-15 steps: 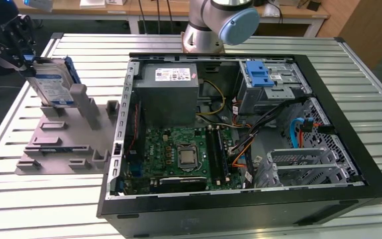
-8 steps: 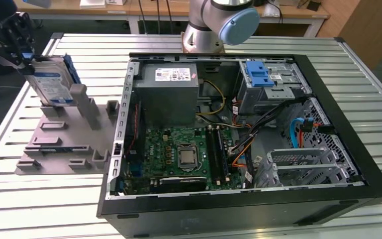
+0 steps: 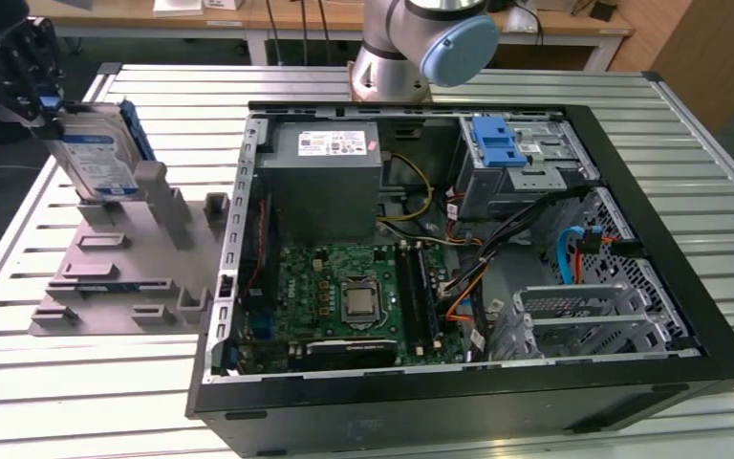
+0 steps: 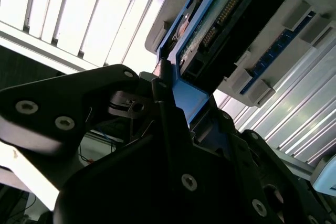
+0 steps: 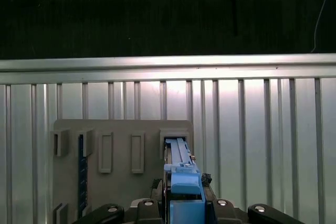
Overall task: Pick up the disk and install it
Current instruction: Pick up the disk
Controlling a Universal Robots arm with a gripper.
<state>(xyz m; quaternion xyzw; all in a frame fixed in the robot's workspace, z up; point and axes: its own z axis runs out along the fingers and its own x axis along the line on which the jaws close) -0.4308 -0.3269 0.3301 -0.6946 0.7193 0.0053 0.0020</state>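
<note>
1. Exterior view: the gripper (image 3: pixel 43 103) is clamped on the upper edge of the disk (image 3: pixel 93 158). The disk is at the exterior view's left, over the far end of the stand (image 3: pixel 112 287) and well apart from the case (image 3: pixel 469 406).
2. In both wrist views the black fingers (image 4: pixel 163 103) press on the two sides of the disk's blue frame, so the grasp looks done.
3. The disk stands almost upright, a little tilted. Its lower edge is at the stand's slot, and I cannot tell if it is already free of the slot.
4. I judge the task to be in its early part: the disk is gripped, but it is not carried to the case and not installed. The bay (image 3: pixel 533 177) with the blue latch (image 3: pixel 501 143) looks unoccupied as far as it shows.
5. Materials: the disk is a flat silver metal rectangle with a white-and-blue label, and its frame is smooth blue plastic. The second wrist view shows its dark underside with a row of connector pins.
6. The stand is matte grey plastic with rectangular slots and short posts.
7. The table (image 3: pixel 74 392) is made of long, shiny metal slats.
8. The case is black outside and bare metal inside, with a green board (image 3: pixel 341 287) and loose cables.
</note>
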